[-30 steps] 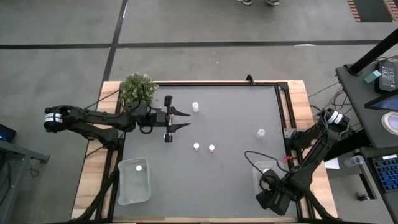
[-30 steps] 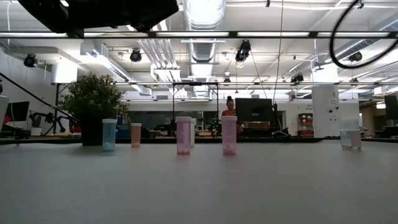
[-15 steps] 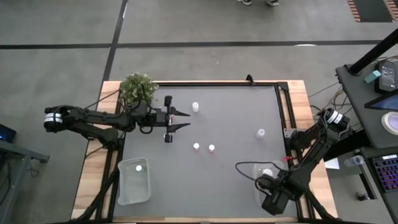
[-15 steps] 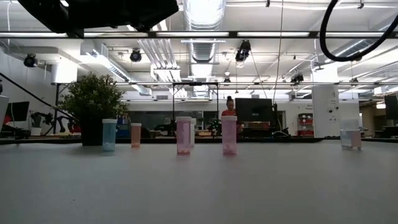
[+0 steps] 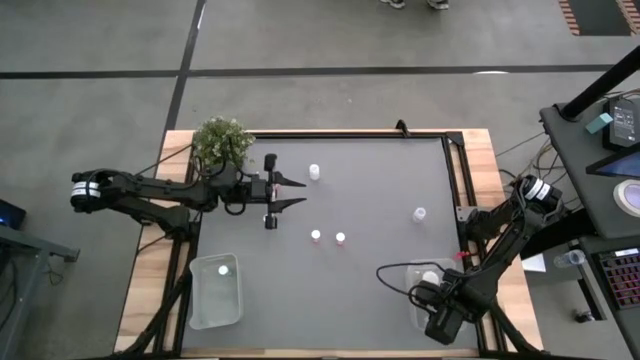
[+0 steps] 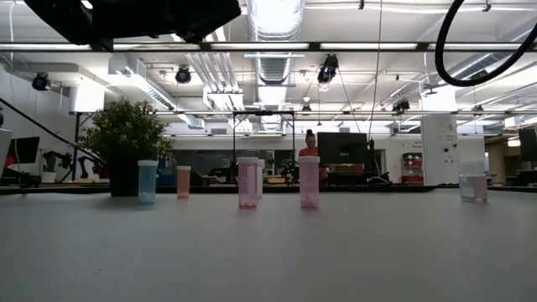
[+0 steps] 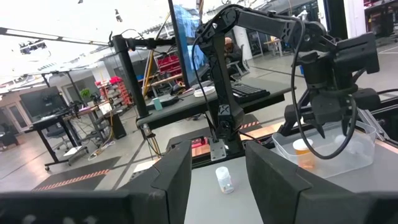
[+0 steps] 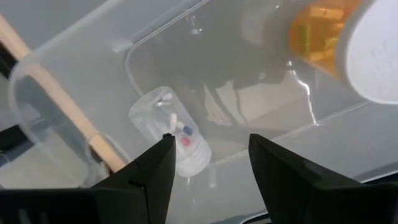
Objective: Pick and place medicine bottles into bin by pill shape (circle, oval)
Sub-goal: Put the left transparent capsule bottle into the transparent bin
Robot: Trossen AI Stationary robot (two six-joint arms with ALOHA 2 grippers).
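Clear plastic bin (image 8: 56, 56) lies under the spread, empty right gripper (image 8: 208, 155), an orange bottle (image 8: 323, 28) and pale bottle (image 8: 171, 127) inside beneath it, so this drop looks finished; next, close on the pale bottle in the bin.

Large open-plan robotics lab or workshop indicated. Exposed ceiling ducts (image 6: 273, 21) and strip lighting (image 6: 252, 46) noted overhead. Monitors (image 6: 340, 148), workbenches (image 7: 186, 106) and red storage racks (image 7: 163, 65) seen beyond desk (image 6: 268, 252). Concrete floor (image 5: 320, 40) observed around rig.
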